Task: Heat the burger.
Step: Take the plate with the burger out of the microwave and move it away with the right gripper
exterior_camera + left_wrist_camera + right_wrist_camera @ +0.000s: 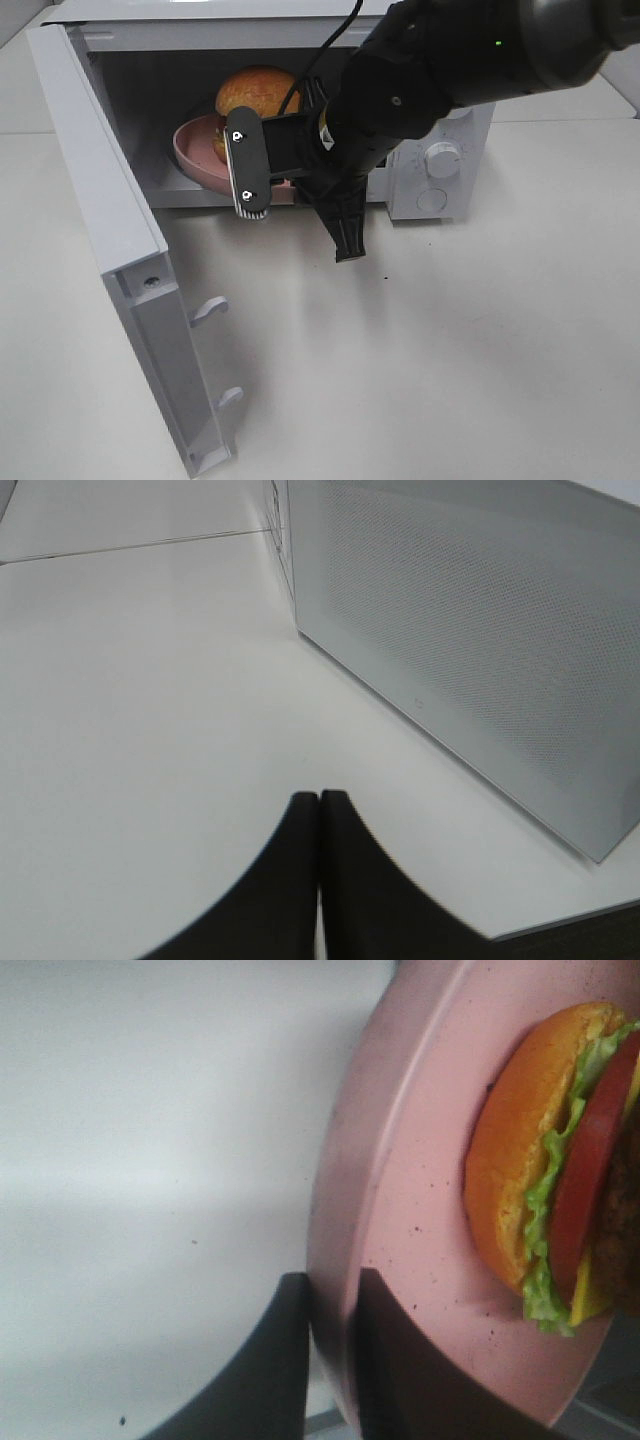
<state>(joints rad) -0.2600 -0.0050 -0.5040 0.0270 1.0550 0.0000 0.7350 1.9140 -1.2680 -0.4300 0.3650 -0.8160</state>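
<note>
The burger (pixel 255 90), with a golden-brown bun, sits on a pink speckled plate (pixel 195 155) inside the open white microwave (pixel 440 190). In the right wrist view the burger (pixel 530 1160) shows lettuce, tomato and cheese at its edge, lying on the plate (pixel 420 1190). My right gripper (pixel 295 185) reaches into the microwave's opening and is shut on the plate's front rim; its fingers (pixel 290 1350) pinch the rim from both sides. My left gripper (pixel 320 805) is shut and empty over the table beside the microwave's open door; it is out of the high view.
The microwave door (pixel 110 200) stands wide open to the left, with its latch hooks sticking out to the right. Two knobs (pixel 440 158) are on the panel at the right. The white table (pixel 450 350) spreads in front.
</note>
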